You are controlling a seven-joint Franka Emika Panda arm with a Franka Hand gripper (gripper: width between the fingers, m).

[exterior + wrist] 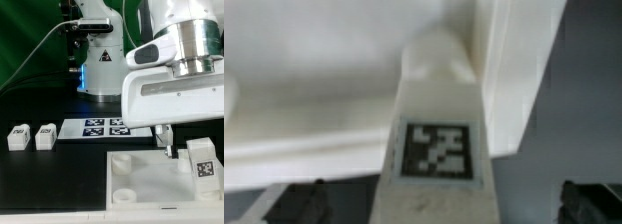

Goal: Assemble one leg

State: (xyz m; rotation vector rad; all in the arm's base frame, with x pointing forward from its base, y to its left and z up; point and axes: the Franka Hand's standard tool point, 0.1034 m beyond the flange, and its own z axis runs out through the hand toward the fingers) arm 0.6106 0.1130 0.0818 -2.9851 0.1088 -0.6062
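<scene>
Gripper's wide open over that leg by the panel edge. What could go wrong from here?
1. The leg lies against the panel edge, so a finger coming down may strike the panel rather than clear it.
2. With the gripper open, the leg is not held; closing off-centre could tip or push it away.
3. The wrist view is blurred, so alignment is hard to judge.

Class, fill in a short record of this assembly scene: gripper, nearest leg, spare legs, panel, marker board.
gripper: gripper open, jaws on either side of a leg
nearest leg: leg with a square tag, upright on the white panel
spare legs: two legs on the black table, at the exterior view's left
marker board: marker board flat, behind the panel
</scene>
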